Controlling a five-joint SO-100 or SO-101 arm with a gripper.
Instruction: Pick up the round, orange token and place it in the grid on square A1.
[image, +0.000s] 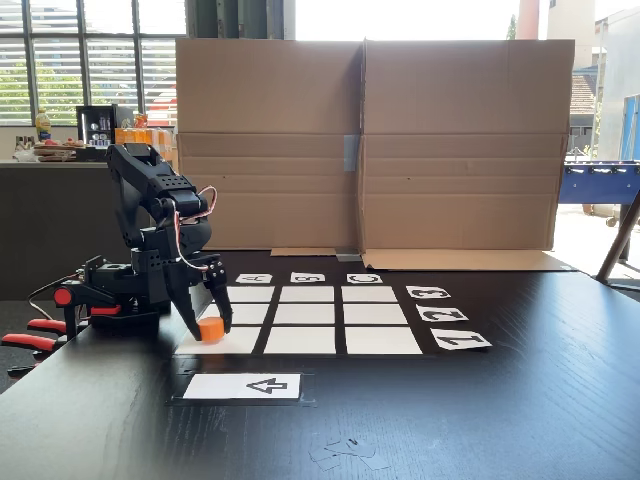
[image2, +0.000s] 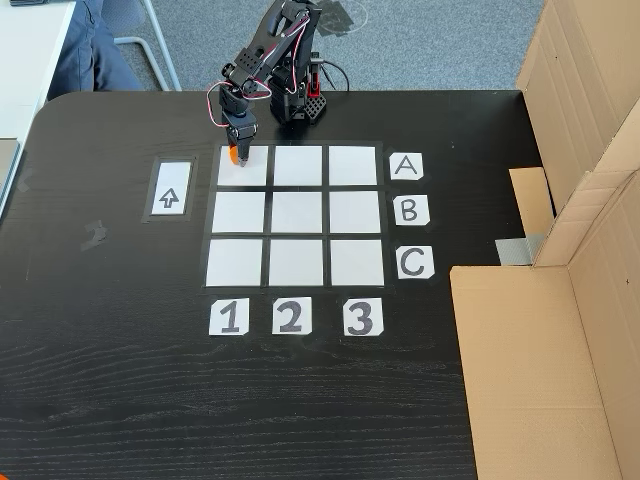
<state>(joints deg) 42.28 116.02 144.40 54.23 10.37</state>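
Right btwn claw (image: 207, 327) tips: token (image: 211, 329)

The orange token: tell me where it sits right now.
The token sits between the gripper fingers on square A1, the grid's top-left cell in the fixed view from above, right of the arrow strip.

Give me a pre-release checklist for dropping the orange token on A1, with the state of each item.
1. Token between the gripper fingers: ok.
2. Token over square A1, the cell in row A, column 1 of the grid: ok.
3. Token resting flat on the paper: looks ok in the side view.
4. Token inside the cell edges: ok in a fixed view from above, near the cell's top left corner.
5. A1 free of other items: ok.
6. Arrow strip untouched beside the grid: ok.
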